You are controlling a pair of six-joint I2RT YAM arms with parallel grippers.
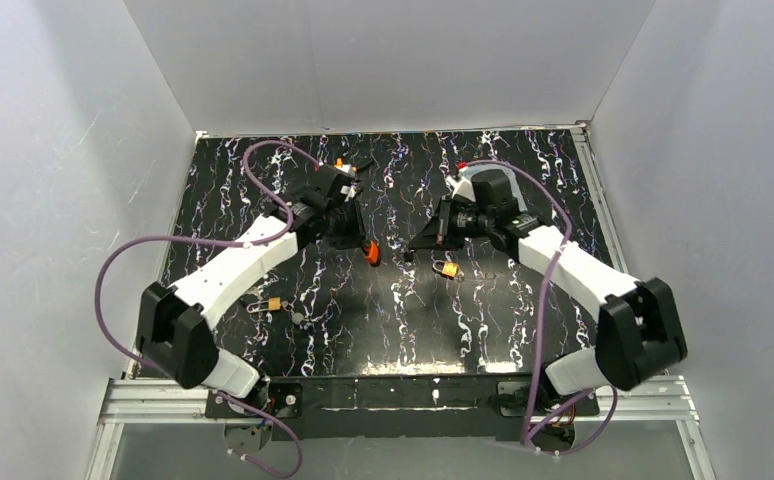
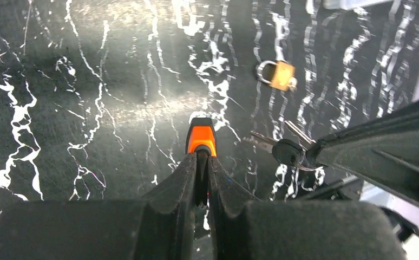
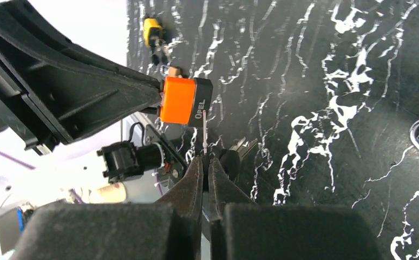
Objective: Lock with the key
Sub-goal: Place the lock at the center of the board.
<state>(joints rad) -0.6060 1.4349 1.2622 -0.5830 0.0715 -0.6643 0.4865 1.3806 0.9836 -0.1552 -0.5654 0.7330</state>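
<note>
left fingers (image 2: 181, 181) clamp the orange padlock (image 3: 184, 100), right fingers (image 3: 194, 176) pinch the key (image 2: 286, 151), tip just short of the lock. i'd keep the blade square, ease in, then twist.

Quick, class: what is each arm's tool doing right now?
Left tool: closed, holding the orange padlock.
Right tool: closed, holding the key.

Blk marbled table (image 1: 483, 330): brass padlock (image 1: 449, 269) mid-right, 2nd padlock (image 1: 274, 303) near-left.
</note>
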